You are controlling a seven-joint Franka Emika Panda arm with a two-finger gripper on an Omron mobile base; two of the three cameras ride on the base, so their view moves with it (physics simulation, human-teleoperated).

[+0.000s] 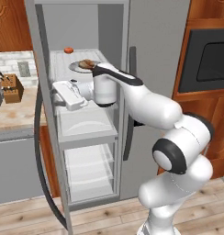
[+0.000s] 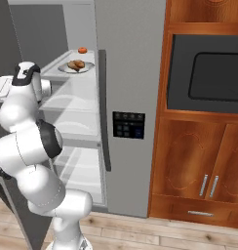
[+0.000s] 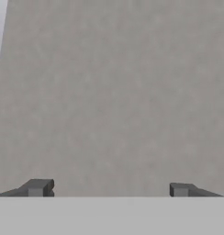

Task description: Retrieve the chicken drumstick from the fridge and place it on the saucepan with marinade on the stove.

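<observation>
Only the opening is done: the fridge (image 1: 77, 114) stands open, the chicken drumstick (image 2: 76, 64) lies untouched on its plate (image 2: 87, 68) on a shelf, and the gripper (image 3: 109, 188) faces the door's inner wall, jaws wide and empty.

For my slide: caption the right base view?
White arm reaches toward inside of open grey fridge's door below golden-brown chicken drumstick on its plate.
</observation>
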